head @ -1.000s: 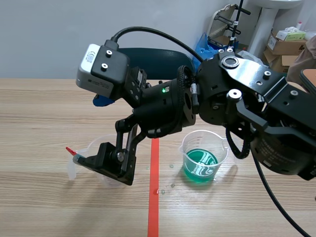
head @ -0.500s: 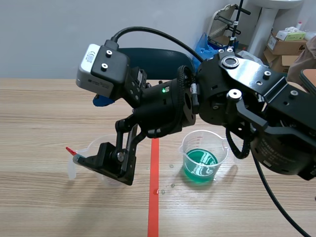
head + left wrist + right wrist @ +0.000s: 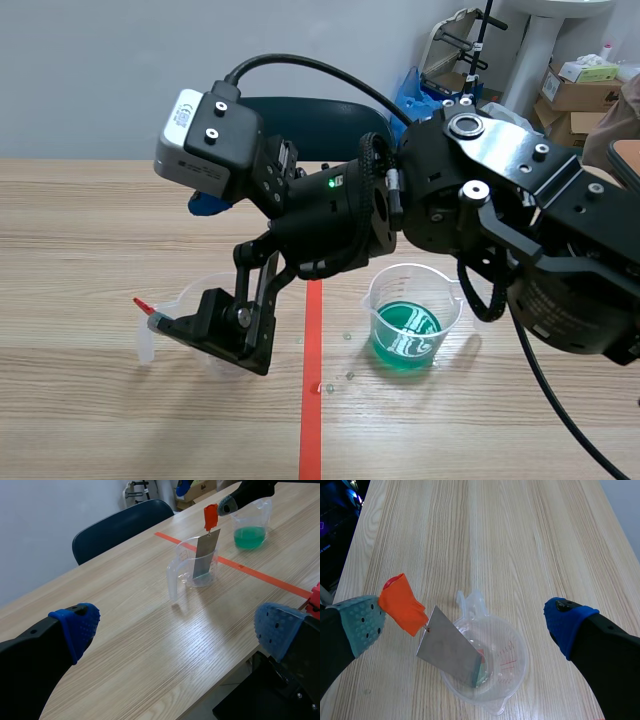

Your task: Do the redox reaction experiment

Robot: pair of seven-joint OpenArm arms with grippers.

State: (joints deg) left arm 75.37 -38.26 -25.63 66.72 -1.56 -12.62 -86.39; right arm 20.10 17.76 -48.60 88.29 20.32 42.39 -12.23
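Wooden desk (image 3: 100, 220). The right arm (image 3: 520, 230) reaches across the red tape line (image 3: 312, 420) to the left side. Right claw (image 3: 465, 615) is spread wide above the clear beaker (image 3: 512, 652), nothing between its fingers. Its grey-green pad (image 3: 362, 625) touches or sits just beside the orange clip (image 3: 402, 605); can't tell which. Left claw (image 3: 178, 629) is wide open and empty, well back from the beaker, likely parked out of the way. Green-liquid beaker (image 3: 412, 318) stands right of the line, apart, probably the solution supply. Metal plate (image 3: 447, 652) hangs from the clip and leans into the clear beaker, lower end at the bottom, presumably to react there.
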